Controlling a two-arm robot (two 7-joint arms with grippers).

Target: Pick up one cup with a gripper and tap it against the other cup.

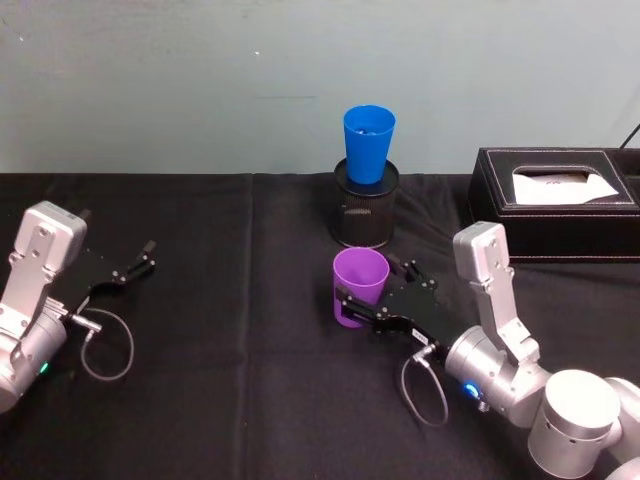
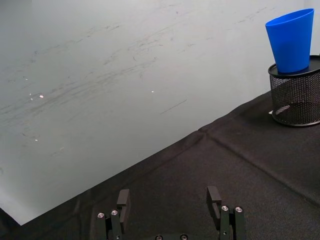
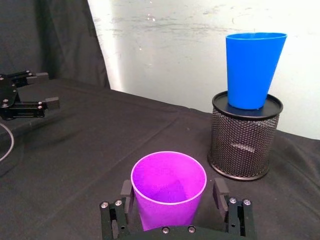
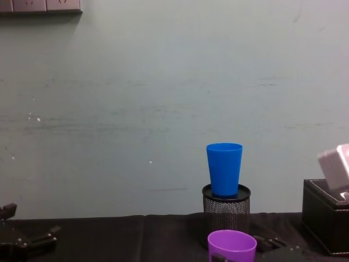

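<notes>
Only the approach looks done: the right gripper (image 3: 172,191) straddles the purple cup (image 1: 358,285) standing near centre on the table (image 1: 230,330), fingers spread wide, apparently not yet clamped. At the left, the left gripper (image 2: 168,195) lies parked, agape and empty. Lifting and tapping are left; farther back, the blue cup (image 1: 368,143) sits atop the mesh holder (image 1: 365,212).
</notes>
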